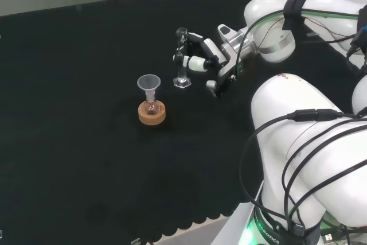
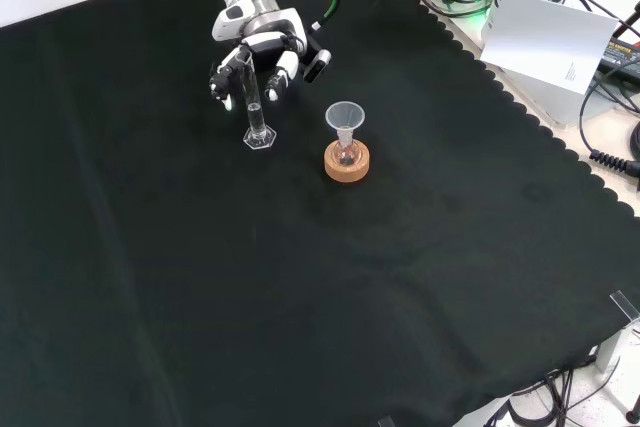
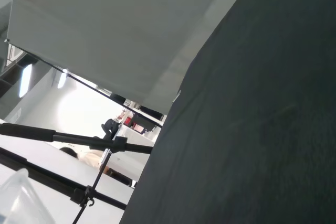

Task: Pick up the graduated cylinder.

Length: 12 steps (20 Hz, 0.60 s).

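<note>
I saw my black and white robot hand (image 1: 209, 55) open round the tall clear glass graduated cylinder (image 1: 182, 60), which stood upright on the black-clothed table (image 1: 86, 113); I could read no markings.

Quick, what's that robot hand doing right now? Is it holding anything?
Hand: its fingers are open round the upper part of the glass cylinder, whose base seems to rest on the black cloth.

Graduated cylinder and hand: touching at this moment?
Not touching yet. In the front view the hand's fingers stand open around the upright graduated cylinder; its base appears on the cloth.
</note>
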Tool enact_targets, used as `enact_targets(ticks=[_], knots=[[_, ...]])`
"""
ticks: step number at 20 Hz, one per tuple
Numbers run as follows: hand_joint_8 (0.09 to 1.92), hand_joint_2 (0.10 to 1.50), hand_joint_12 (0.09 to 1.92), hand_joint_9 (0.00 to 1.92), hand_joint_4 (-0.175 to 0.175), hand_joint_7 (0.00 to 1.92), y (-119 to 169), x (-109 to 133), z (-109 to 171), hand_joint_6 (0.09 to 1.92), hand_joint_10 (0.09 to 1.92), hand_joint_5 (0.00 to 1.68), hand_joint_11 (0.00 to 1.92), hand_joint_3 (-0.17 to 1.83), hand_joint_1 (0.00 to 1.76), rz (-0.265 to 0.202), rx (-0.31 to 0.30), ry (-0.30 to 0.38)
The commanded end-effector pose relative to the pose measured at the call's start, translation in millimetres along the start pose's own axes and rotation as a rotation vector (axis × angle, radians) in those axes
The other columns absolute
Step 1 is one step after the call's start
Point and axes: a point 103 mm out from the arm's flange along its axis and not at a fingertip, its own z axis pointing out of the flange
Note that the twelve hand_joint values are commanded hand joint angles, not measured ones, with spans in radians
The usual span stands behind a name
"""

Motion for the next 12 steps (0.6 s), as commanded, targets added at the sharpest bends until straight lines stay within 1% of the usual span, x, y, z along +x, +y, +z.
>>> enact_targets(ticks=[1,6,9,12], knots=[[0.58,1.03,1.23,0.75,-0.022,0.46,-1.8,-3.3,-2.1,0.10,0.49,0.58,0.50,-0.17,1.07,0.009,-0.011,0.012],[0.58,1.04,1.21,0.77,-0.021,0.48,-2.2,-4.2,-2.0,0.13,0.47,0.62,0.53,-0.17,1.08,0.006,-0.003,0.022],[0.58,1.05,1.19,0.79,-0.024,0.49,-2.4,-4.7,-1.6,0.16,0.46,0.63,0.56,-0.17,1.09,0.003,0.009,0.028],[0.58,1.05,1.18,0.80,-0.025,0.50,-2.2,-4.1,-0.5,0.17,0.45,0.63,0.57,-0.17,1.10,0.001,0.008,0.036]])
